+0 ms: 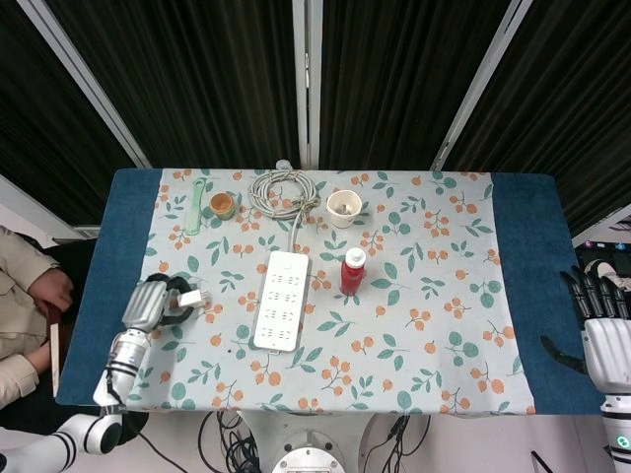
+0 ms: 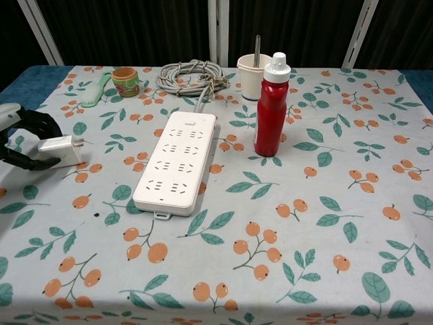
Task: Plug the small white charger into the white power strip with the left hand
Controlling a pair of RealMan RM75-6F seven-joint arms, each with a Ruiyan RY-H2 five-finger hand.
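The small white charger (image 1: pixel 193 298) (image 2: pixel 59 149) lies at the table's left side with its prongs pointing right, toward the white power strip (image 1: pixel 281 301) (image 2: pixel 176 162). My left hand (image 1: pixel 155 303) (image 2: pixel 24 139) grips the charger's back end, fingers curled around its far and near sides. A hand's width of cloth separates the prongs from the strip's left edge. The strip lies lengthwise at the table's middle, sockets facing up. My right hand (image 1: pixel 603 335) hangs beyond the table's right edge, fingers spread and holding nothing.
A red bottle (image 1: pixel 352 272) (image 2: pixel 271 108) stands just right of the strip. Behind it are a white cup (image 1: pixel 342 207) (image 2: pixel 254 68), the strip's coiled cable (image 1: pixel 283 187) (image 2: pixel 193 76), a small orange cup (image 1: pixel 223 205) (image 2: pixel 125 81) and a green utensil (image 1: pixel 195 205) (image 2: pixel 95 91).
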